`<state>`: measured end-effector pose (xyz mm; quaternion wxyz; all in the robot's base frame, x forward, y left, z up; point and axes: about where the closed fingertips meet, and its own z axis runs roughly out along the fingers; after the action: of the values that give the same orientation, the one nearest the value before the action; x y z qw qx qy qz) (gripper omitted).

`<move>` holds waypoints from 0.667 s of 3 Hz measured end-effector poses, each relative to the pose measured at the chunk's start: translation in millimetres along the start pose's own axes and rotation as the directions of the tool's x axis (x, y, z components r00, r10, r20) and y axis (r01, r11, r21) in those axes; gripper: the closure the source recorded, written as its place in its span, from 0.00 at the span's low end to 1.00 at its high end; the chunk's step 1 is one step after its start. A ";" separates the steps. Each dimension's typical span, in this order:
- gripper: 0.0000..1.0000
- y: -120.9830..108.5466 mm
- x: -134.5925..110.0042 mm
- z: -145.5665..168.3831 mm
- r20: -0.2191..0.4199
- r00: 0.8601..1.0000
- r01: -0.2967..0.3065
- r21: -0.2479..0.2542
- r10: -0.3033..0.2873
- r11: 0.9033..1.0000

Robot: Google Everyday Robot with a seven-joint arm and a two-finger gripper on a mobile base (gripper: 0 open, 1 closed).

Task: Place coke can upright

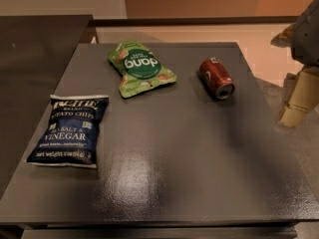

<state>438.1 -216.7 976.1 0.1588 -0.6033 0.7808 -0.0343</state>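
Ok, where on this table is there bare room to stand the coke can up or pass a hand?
Widest bare patch: the table's front right, beside the blue chip bag and in front of the tipped coke can. A narrower lane runs between can and green bag. Both bags crowd the left. The gripper hangs off the right edge.

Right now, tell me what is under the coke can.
The coke can lies on its side on the dark table; nothing else shows beneath, though the contact spot is hidden. The gripper hangs beyond the table's right edge.
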 end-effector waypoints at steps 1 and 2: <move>0.00 0.0 0.0 0.0 0.000 1.000 0.000 0.000 0.000 1.000; 0.00 -7.2 -7.3 9.1 0.017 0.999 0.037 -0.007 -0.037 0.999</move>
<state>449.1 -210.4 970.8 0.1624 -0.6185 0.7682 -0.0295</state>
